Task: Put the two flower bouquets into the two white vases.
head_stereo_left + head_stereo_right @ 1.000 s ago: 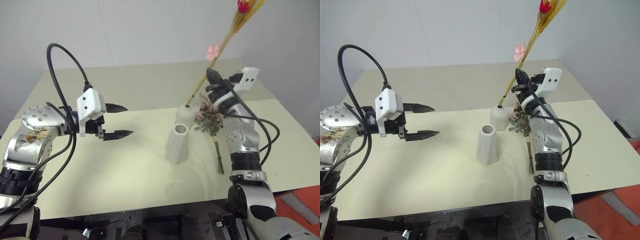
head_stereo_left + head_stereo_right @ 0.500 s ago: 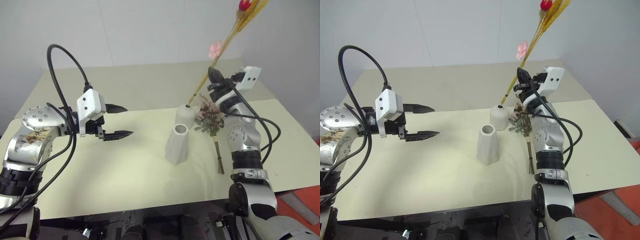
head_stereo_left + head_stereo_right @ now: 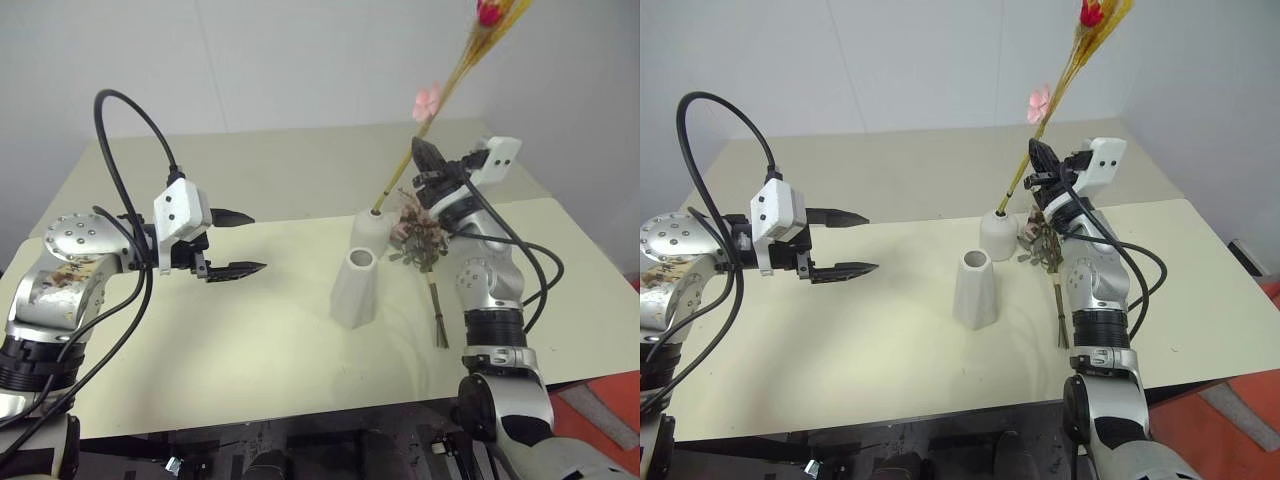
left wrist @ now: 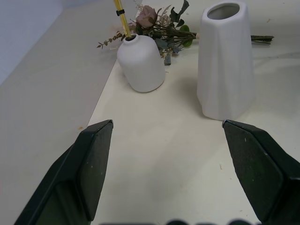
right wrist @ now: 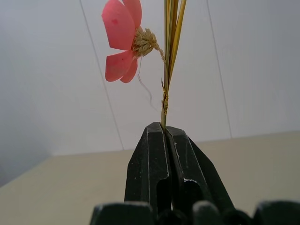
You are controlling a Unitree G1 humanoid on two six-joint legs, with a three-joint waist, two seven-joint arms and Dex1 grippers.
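1. The right end effector (image 3: 1036,160), right of centre in the head views, is clamped shut on the thin bundle of yellow-orange stalks (image 3: 1060,90), which slants up toward the upper right of the frame.
2. The bundle's lower tip sits at the narrow mouth of the shorter rounded vase (image 3: 371,233); how deep it has gone in I cannot tell.
3. Judged best: feed the stalks down along their own slant until they bottom out, and only then let go, so the vase is not levered over.
4. The left end effector (image 3: 233,241), at left of frame, hangs open and empty.
5. The rose bouquet (image 3: 422,238) lies on the worktop (image 3: 250,340) just right of the vases; the taller faceted vase (image 3: 354,288) stands empty.
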